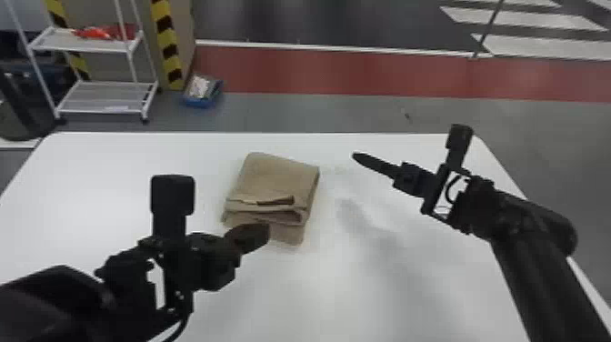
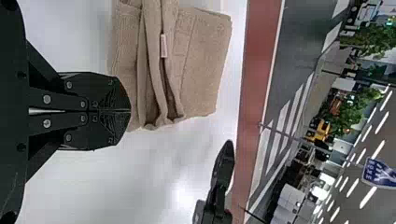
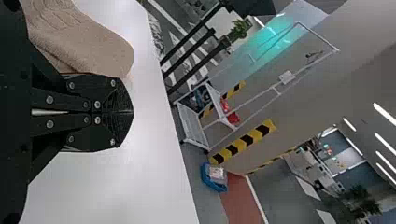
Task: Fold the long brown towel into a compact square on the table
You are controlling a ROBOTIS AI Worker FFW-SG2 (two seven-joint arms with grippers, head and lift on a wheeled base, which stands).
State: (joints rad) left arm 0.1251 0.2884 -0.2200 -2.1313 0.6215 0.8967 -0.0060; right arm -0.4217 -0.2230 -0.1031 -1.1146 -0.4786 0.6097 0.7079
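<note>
Both grippers (image 1: 261,234) angled inward, fingers (image 2: 105,91) together, folded towel (image 1: 277,177) nearby

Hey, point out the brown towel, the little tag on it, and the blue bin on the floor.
Brown towel (image 1: 278,176), head view, on its top layer.
Tag (image 2: 163,45), left wrist view, on its middle.
Blue bin (image 1: 198,103), head view, on its near wall.

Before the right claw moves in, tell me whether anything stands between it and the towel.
Nothing visible stands between the right claw and the towel. The left claw is at the towel's near side, outside that gap.
</note>
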